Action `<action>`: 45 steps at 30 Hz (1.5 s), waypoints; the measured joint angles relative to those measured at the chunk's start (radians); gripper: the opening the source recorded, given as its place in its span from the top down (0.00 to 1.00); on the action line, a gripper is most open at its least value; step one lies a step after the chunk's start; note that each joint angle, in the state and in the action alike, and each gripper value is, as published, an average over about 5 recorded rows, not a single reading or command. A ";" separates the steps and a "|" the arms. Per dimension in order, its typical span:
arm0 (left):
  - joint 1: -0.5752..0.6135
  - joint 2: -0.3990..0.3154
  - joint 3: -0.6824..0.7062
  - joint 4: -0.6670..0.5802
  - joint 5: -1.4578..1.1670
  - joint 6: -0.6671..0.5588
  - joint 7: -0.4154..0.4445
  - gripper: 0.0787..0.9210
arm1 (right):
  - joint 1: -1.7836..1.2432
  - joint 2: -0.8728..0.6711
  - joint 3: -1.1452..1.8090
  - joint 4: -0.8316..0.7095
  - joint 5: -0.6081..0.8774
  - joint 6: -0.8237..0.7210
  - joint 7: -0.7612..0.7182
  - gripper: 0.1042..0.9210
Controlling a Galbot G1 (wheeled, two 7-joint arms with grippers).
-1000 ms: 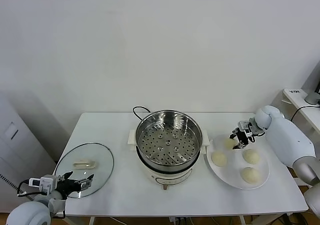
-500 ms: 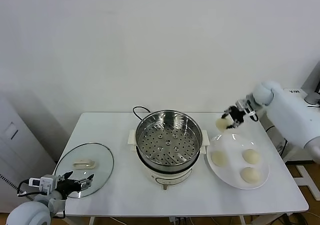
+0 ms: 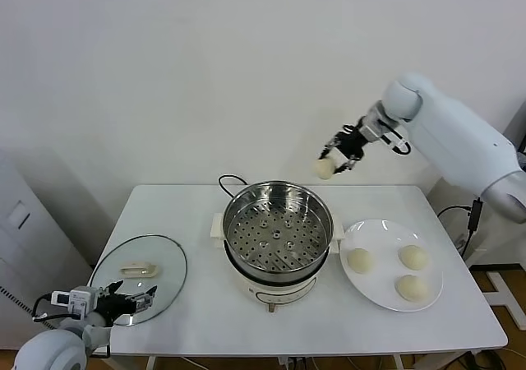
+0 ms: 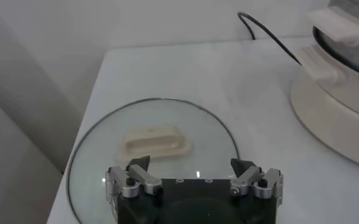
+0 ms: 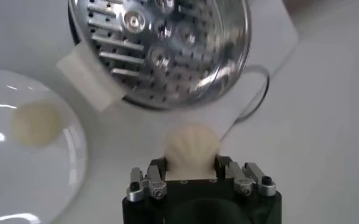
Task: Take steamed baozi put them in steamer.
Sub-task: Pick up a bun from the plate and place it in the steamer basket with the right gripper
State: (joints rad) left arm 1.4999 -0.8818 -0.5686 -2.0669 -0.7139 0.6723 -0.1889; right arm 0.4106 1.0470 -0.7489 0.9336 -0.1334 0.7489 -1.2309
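My right gripper (image 3: pixel 335 162) is shut on one cream-white steamed baozi (image 3: pixel 324 168) and holds it in the air behind the steamer's far right rim. In the right wrist view the same baozi (image 5: pixel 191 148) sits between the jaws, above the table just outside the steamer (image 5: pixel 161 45). The steamer (image 3: pixel 278 226) is a shiny steel pot with an empty perforated tray, on a cream base at the table's middle. Three more baozi (image 3: pixel 360 260) (image 3: pixel 413 257) (image 3: pixel 411 287) lie on the white plate (image 3: pixel 383 232) to its right. My left gripper (image 3: pixel 131 301) stands open at the front left, over the glass lid.
A round glass lid (image 3: pixel 166 256) with a cream handle (image 4: pixel 155 140) lies flat at the table's front left. The steamer's black cord (image 3: pixel 230 180) loops behind the pot. A white wall stands behind the table.
My right gripper lifted one baozi off the plate and carried it up and leftward, to behind the steamer's rim. The left arm barely moved.
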 measured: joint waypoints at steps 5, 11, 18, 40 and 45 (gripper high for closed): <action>0.000 0.000 0.004 -0.004 -0.001 0.000 0.000 0.12 | -0.008 0.044 -0.020 0.041 -0.052 0.044 0.012 0.51; -0.002 -0.002 0.005 -0.004 -0.001 -0.001 -0.001 0.12 | -0.039 0.080 -0.029 0.086 -0.121 0.073 0.017 0.51; -0.001 -0.005 0.004 -0.001 -0.001 -0.001 -0.001 0.12 | -0.092 0.117 -0.020 0.118 -0.214 0.075 0.020 0.51; -0.011 -0.006 0.004 -0.002 -0.009 0.000 0.000 0.12 | -0.222 0.187 0.055 0.082 -0.434 0.075 0.030 0.44; -0.010 -0.009 0.004 -0.001 -0.010 0.000 0.000 0.12 | -0.227 0.187 0.064 0.082 -0.438 0.075 0.036 0.27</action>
State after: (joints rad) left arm 1.4897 -0.8907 -0.5650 -2.0682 -0.7237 0.6720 -0.1889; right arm 0.1831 1.2337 -0.6846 1.0152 -0.5710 0.8237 -1.1950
